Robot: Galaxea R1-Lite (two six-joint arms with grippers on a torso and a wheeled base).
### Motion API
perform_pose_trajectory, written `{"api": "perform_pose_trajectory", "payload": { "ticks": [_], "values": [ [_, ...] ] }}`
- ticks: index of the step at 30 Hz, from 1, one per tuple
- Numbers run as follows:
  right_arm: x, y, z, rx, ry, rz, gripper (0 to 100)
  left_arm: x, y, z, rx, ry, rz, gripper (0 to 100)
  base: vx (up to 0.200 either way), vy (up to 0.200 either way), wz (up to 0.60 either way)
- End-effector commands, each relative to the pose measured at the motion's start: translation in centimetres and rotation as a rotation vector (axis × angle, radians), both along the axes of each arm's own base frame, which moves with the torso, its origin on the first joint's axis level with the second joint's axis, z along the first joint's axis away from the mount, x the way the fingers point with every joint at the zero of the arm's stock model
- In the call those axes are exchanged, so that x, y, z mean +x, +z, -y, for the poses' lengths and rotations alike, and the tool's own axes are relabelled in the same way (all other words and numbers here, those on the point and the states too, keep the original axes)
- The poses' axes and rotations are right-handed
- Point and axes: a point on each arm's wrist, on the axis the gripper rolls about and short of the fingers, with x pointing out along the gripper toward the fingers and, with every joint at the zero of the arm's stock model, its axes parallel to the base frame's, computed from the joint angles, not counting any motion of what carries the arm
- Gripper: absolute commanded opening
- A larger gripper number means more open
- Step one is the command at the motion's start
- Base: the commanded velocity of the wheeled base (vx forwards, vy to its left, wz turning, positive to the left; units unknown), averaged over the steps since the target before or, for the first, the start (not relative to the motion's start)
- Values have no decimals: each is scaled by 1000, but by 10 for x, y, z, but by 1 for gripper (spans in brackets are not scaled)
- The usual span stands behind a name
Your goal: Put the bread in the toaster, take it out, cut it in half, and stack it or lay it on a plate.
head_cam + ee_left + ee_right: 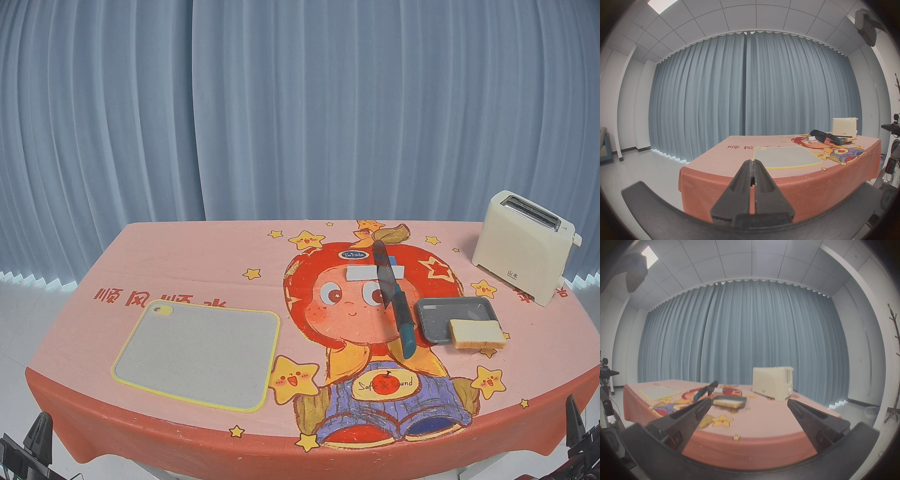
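Note:
A slice of white bread [477, 334] lies on the near right corner of a small dark grey tray [447, 311], right of the table's middle. The cream toaster [524, 246] stands at the far right with its slots up. A knife [395, 297] with a dark blade and teal handle rests on a white holder at the centre. The grey, yellow-rimmed cutting board [199, 352] lies at the near left. My left gripper [752, 182] is shut and hangs off the table's near left edge. My right gripper [748, 407] is open, low before the right edge, with bread [728, 402] and toaster [772, 382] beyond.
A pink cartoon-print cloth [187, 269] covers the round-fronted table [550, 369]. Blue-grey curtains hang right behind it. The far left of the cloth is bare, as is the strip between tray and toaster.

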Motion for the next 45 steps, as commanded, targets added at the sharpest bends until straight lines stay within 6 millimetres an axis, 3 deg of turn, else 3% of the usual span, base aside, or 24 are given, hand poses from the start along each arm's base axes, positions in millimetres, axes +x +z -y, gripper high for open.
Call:
{"api": "perform_pose_trajectory", "payload": {
  "ticks": [1, 11, 19, 30, 45],
  "values": [
    [-1, 6, 0, -28, -2, 109, 100, 0, -5, 0, 0, 0, -1, 0, 0, 0, 0],
    [-1, 6, 0, -41, 1, 92, 100, 0, -5, 0, 0, 0, -1, 0, 0, 0, 0],
    [-2, 19, 1, -35, 35, 104, 100, 0, -5, 0, 0, 0, -1, 0, 0, 0, 0],
    [1, 10, 0, -29, 70, 57, 100, 0, -5, 0, 0, 0, -1, 0, 0, 0, 0],
    [2, 26, 0, 24, 69, -1, 100, 0, -5, 0, 0, 0, -1, 0, 0, 0, 0]
  ]
}}
